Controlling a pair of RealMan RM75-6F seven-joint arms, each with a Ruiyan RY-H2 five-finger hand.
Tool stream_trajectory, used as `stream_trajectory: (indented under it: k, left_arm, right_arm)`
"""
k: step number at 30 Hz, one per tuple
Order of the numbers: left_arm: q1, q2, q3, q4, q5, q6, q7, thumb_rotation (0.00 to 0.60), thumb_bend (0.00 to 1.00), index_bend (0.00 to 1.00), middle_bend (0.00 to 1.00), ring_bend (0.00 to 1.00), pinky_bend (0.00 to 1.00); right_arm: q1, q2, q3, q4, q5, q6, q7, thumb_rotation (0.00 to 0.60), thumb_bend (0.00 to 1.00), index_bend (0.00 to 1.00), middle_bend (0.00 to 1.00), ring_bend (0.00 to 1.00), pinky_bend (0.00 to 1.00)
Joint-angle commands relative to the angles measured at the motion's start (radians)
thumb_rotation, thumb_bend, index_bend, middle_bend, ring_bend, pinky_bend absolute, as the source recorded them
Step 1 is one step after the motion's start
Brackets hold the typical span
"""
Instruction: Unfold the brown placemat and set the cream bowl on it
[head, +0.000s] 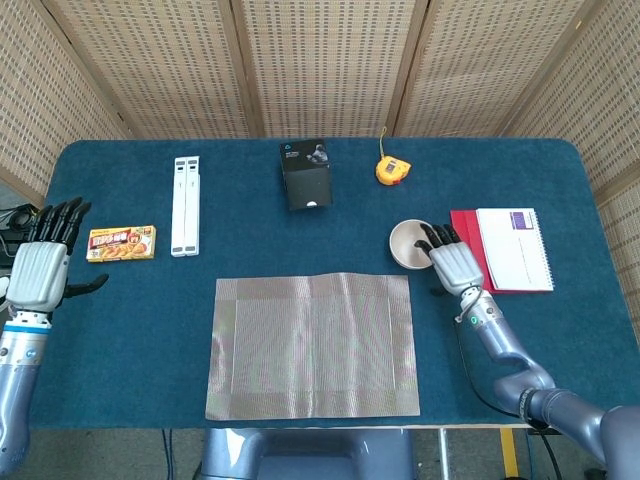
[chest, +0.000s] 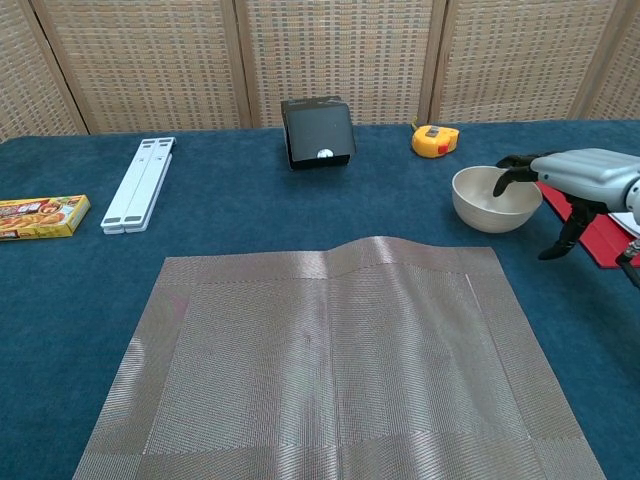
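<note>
**Right hand at the bowl's rim, placemat lying flat**

The right hand (head: 455, 264) reaches over the near right edge of the cream bowl (head: 410, 245), its dark fingertips (chest: 510, 165) curled over the rim and dipping inside while the thumb hangs down outside the wall, apart from it. The fingers are spread, not yet pinching the bowl; the bowl sits on the counter (head: 250, 240).

Just right of that hand lies a red folder (head: 466, 240) with a white booklet (head: 514, 248) on top of it. In front of the bowl, toward the robot, the brown placemat (head: 313, 345) lies opened out on the blue counter, with a slight raised ridge along its far edge near the middle. The bowl stands just beyond the placemat's far right corner, not on it.

The left hand (head: 42, 266) hovers at the far left edge of the counter, fingers straight and apart, holding nothing. Just right of it is a yellow food box (head: 121, 243), then a white folding stand (head: 185, 205). Further back sit a black box (head: 304, 174) near the centre and a yellow tape measure (head: 389, 169) to its right.
</note>
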Motion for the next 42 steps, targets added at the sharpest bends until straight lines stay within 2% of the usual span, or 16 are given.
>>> stream_trajectory:
  k: [1, 4, 10, 15, 23, 32, 37, 38, 42]
  left_arm:
    - [0.002, 0.0, -0.004, 0.002, 0.002, -0.005, -0.005, 0.6, 0.0, 0.0, 0.0, 0.0, 0.0]
    - [0.004, 0.0, -0.009, 0.004, 0.004, -0.011, -0.01, 0.6, 0.0, 0.0, 0.0, 0.0, 0.0]
    - [0.007, -0.001, -0.017, 0.008, 0.005, -0.019, -0.017, 0.6, 0.0, 0.0, 0.0, 0.0, 0.0]
    - [0.006, -0.007, -0.021, 0.012, 0.005, -0.034, -0.012, 0.6, 0.0, 0.0, 0.0, 0.0, 0.0]
    - [0.009, -0.009, -0.028, 0.012, 0.006, -0.046, -0.011, 0.6, 0.0, 0.0, 0.0, 0.0, 0.0]
    - [0.01, -0.006, -0.032, 0.008, 0.016, -0.054, -0.022, 0.6, 0.0, 0.0, 0.0, 0.0, 0.0]
    - [0.012, -0.001, -0.034, 0.003, 0.022, -0.057, -0.031, 0.6, 0.0, 0.0, 0.0, 0.0, 0.0]
    - [0.013, 0.0, -0.035, 0.001, 0.024, -0.057, -0.034, 0.6, 0.0, 0.0, 0.0, 0.0, 0.0]
    - [0.014, 0.005, -0.034, -0.002, 0.028, -0.063, -0.041, 0.6, 0.0, 0.0, 0.0, 0.0, 0.0]
  right_arm:
    - [0.021, -0.038, -0.005, 0.053, -0.022, 0.012, 0.041, 0.6, 0.33, 0.36, 0.0, 0.0, 0.0]
    - [0.036, -0.067, -0.013, 0.105, -0.038, 0.014, 0.073, 0.6, 0.45, 0.42, 0.0, 0.0, 0.0]
    - [0.053, -0.103, -0.021, 0.172, -0.052, 0.021, 0.117, 0.6, 0.6, 0.57, 0.0, 0.0, 0.0]
    - [0.055, -0.124, -0.034, 0.216, -0.08, 0.062, 0.179, 0.6, 0.64, 0.69, 0.0, 0.0, 0.0]
    - [0.043, -0.12, -0.061, 0.224, -0.132, 0.156, 0.274, 0.6, 0.64, 0.7, 0.0, 0.0, 0.0]
    - [0.038, -0.025, -0.092, 0.073, -0.224, 0.3, 0.331, 0.6, 0.64, 0.71, 0.0, 0.0, 0.0]
    - [0.05, 0.05, -0.122, -0.082, -0.299, 0.358, 0.348, 0.6, 0.64, 0.71, 0.0, 0.0, 0.0]
    - [0.067, 0.069, -0.148, -0.153, -0.353, 0.369, 0.358, 0.6, 0.64, 0.71, 0.0, 0.0, 0.0]
    - [0.101, 0.12, -0.188, -0.275, -0.41, 0.332, 0.333, 0.6, 0.64, 0.71, 0.0, 0.0, 0.0]
